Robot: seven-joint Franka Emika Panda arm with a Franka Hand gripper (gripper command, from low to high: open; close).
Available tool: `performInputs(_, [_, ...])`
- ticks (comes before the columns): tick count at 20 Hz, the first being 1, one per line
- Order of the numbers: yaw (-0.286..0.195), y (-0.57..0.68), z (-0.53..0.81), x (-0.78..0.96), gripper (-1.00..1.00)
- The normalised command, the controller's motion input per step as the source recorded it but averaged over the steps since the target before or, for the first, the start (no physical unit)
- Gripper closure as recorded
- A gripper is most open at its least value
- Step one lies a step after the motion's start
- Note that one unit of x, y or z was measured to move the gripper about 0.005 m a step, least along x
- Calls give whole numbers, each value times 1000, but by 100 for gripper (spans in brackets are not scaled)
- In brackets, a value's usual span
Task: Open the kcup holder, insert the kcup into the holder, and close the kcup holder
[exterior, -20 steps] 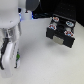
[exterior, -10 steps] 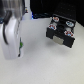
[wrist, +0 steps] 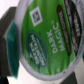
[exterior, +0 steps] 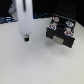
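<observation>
- In the exterior view we see the gripper (exterior: 26,36) low over the white table (exterior: 30,65), on the exterior view's left; whether its jaws stand apart we cannot tell
- The kcup holder (exterior: 61,31) sits well apart, on the exterior view's right
- In the wrist view the kcup (wrist: 47,37), its green lid facing the camera, fills the frame

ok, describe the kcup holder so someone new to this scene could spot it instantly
Look across the white table toward the exterior view's right. The kcup holder is the black boxy unit sitting there, with round cup slots visible on its top. It is the only dark, blocky object; the arm's white tool at the exterior view's left is tall and slim.
</observation>
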Motion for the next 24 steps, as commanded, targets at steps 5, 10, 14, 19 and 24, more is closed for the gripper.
performInputs(5, [6,669,610,89,100])
performInputs(10, [5,666,448,101,100])
performInputs(14, [5,674,351,108,100])
performInputs(19, [16,657,289,108,100])
performInputs(24, [25,650,136,97,100])
